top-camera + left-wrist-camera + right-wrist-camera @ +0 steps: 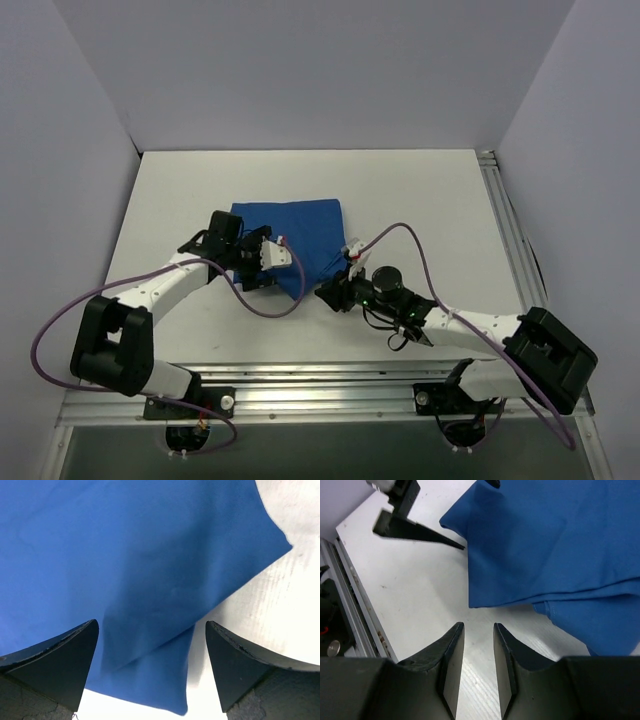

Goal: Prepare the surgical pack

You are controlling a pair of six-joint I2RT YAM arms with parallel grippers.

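surgical pack: centre of frame, on table. left claw: over pack's lower-left edge. right claw: just beside pack's lower-right corner, over table.

You are working in a robotics lab test cell. A bare white table sits boxed in by plain pale walls at 9, 12 and 3 o'clock. Slotted aluminium rails run along the 6 o'clock edge and up the 3 o'clock side. The left arm and the right arm are mounted at 6 o'clock, trailing loose purple cables.
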